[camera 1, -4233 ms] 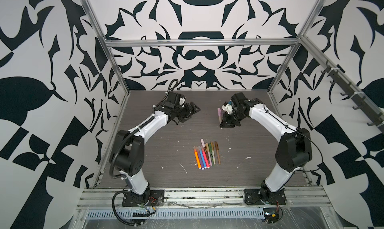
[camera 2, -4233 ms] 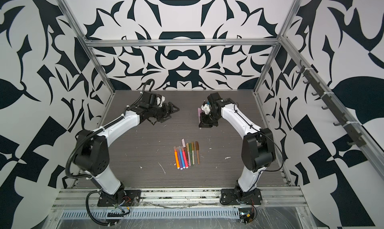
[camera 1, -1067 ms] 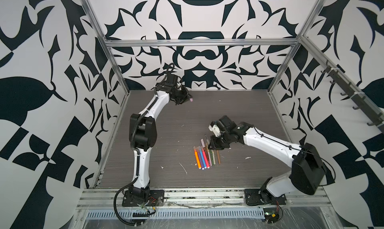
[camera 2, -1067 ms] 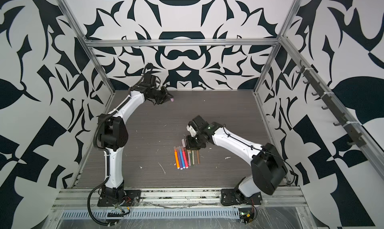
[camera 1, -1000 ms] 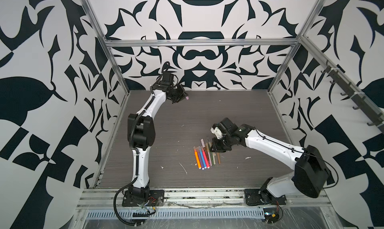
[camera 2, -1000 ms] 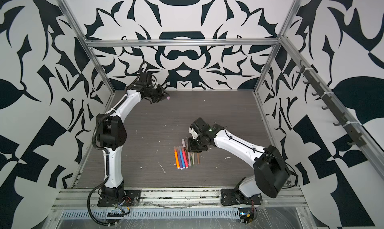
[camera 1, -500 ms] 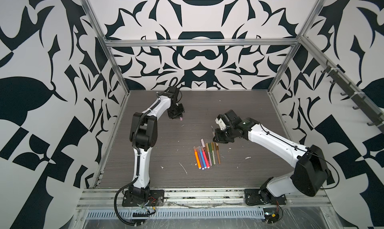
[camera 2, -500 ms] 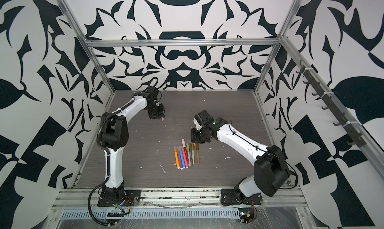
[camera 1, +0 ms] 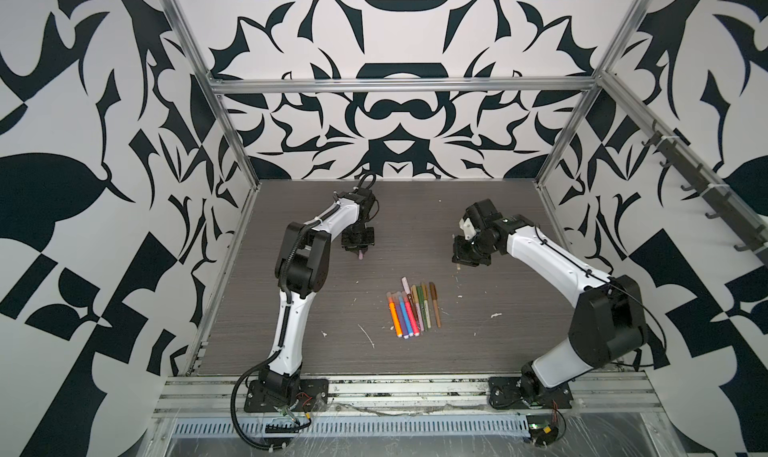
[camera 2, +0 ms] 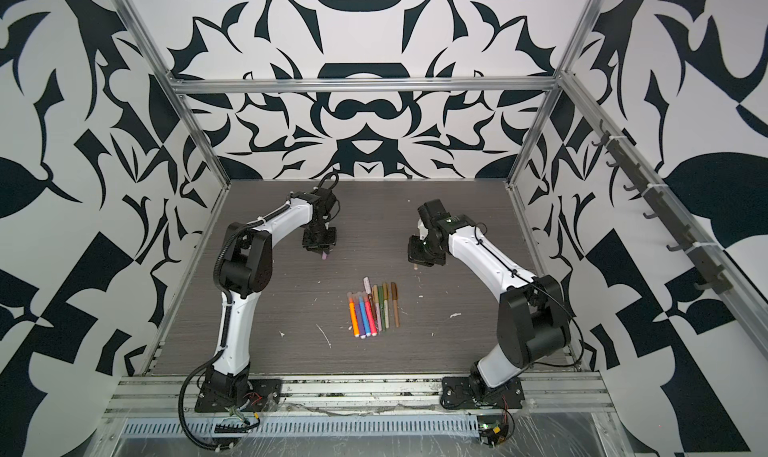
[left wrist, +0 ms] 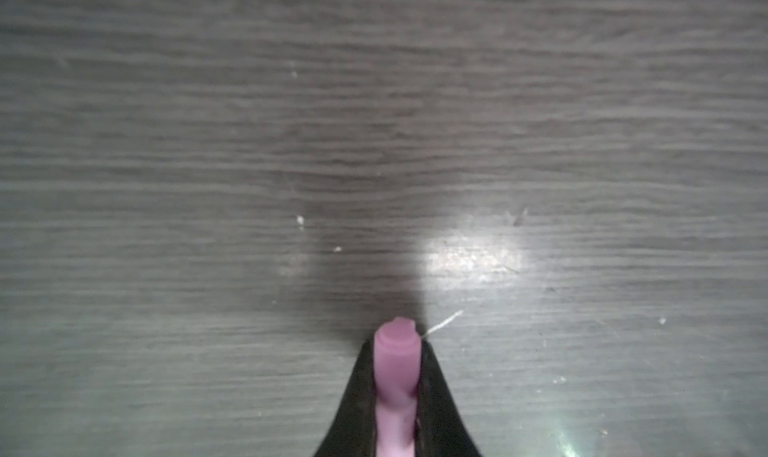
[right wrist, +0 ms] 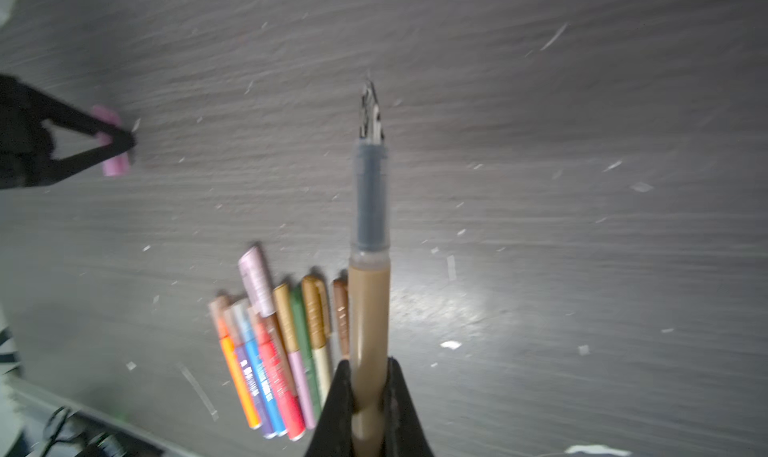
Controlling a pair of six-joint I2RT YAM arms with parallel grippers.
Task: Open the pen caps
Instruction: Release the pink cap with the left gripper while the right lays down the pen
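Observed: pink cap [left wrist: 395,363] off any pen, clamped in the left gripper [right wrist: 126,143], low over the table [camera 1: 415,210], left of centre toward the back; contact with the surface cannot be told. The tan pen [right wrist: 369,309], uncapped with nib bare, is clamped in the right gripper [right wrist: 369,365]. The other pens [camera 1: 413,309] lie capped, side by side at centre, well apart from both grippers.

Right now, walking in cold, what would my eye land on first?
Probably the bold black-and-white patterned walls boxing in the dark table. Next, the row of coloured pens lying at mid-table. Farther back, the left fingers pinch a pink cap, while the right fingers grip a tan pen, its tip bare.
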